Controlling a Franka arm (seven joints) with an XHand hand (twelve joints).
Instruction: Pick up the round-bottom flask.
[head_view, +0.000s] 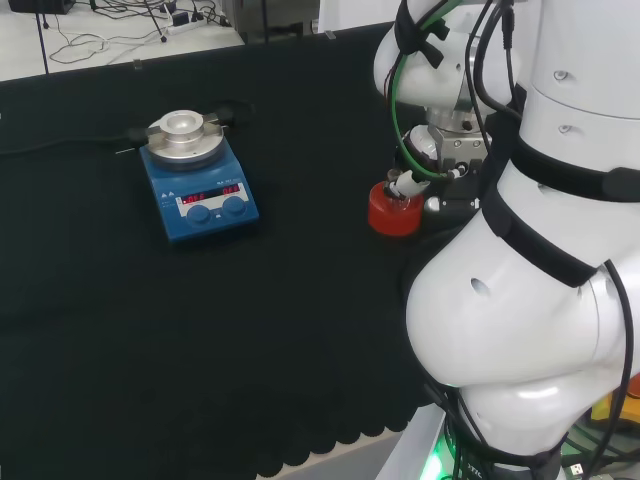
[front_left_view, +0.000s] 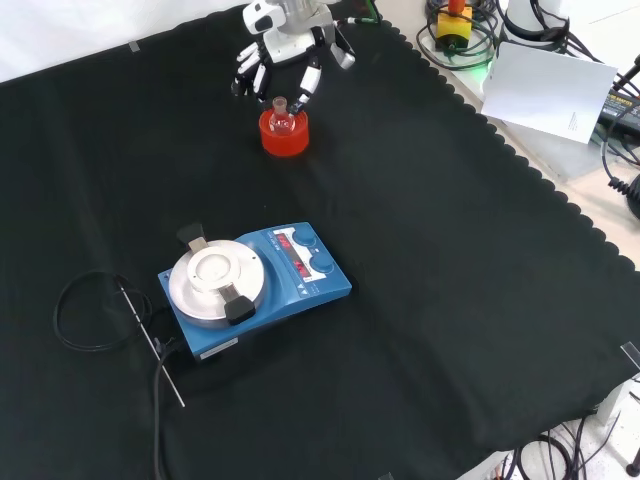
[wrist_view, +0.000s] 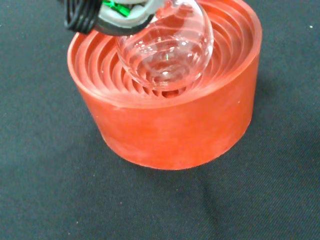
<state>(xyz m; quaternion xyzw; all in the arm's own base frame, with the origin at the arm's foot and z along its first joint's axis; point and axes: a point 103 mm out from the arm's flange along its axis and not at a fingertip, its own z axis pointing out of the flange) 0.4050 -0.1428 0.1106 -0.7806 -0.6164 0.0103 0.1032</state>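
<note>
The hand hangs over the red stand at the far edge of the counter in the front view, fingers pointing down and spread around the top of the flask. From there I cannot tell whether they actually pinch the neck or only stand close beside it. The flask sits in the stand, its neck rising between the fingertips. In the head view the arm's white links crowd the right side of the hand, leaving most of it in view just above the stand. The wrist view brings out the clear round bulb resting in the ribbed bowl of the stand, with a finger touching the glass. A blue hotplate stands well apart.
</note>
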